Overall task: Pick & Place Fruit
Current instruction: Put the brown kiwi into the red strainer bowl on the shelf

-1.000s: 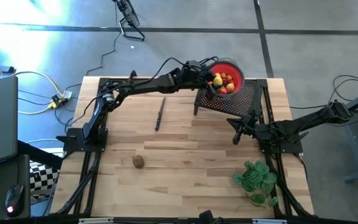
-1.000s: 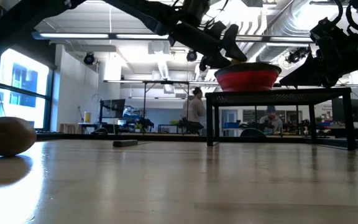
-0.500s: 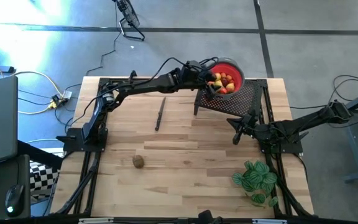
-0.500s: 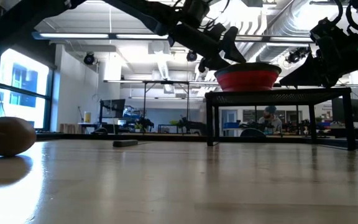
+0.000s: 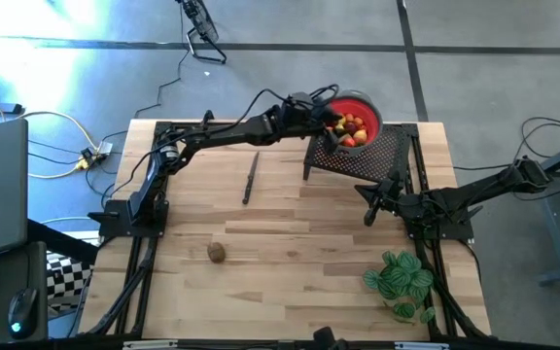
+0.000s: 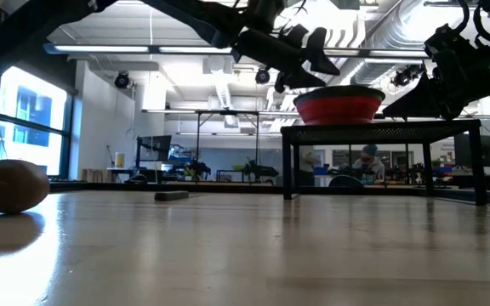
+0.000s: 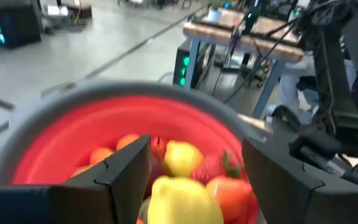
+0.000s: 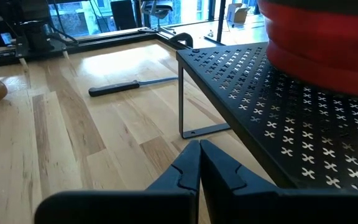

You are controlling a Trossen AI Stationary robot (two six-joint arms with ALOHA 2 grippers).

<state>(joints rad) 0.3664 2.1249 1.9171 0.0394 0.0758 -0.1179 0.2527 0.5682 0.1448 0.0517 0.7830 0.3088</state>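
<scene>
Several small yellow, red and orange fruits (image 5: 348,126) lie piled in a red bowl (image 5: 369,105), which stands on a black perforated rack (image 5: 377,156) at the table's far right. My left gripper (image 5: 331,124) hovers open over the bowl's left part. In the left wrist view its fingers (image 7: 126,177) stand on either side of the yellow fruits (image 7: 180,158) without touching them. One brown fruit (image 5: 217,253) rests on the table near the near-left side. My right gripper (image 5: 370,216) waits shut, low, on the near side of the rack.
A thin dark knife (image 5: 251,177) lies on the table left of the rack. A green leafy plant (image 5: 402,280) stands at the near right corner. The rack's legs (image 6: 287,161) lift the bowl (image 6: 339,109) well above the tabletop. Bare wood spans the table's middle.
My left gripper has risen a little above the bowl's rim and tipped closer to level, as the low view shows. A yellow fruit that was at its fingers has dropped into the bowl; the bowl and my right arm have stayed where they were.
</scene>
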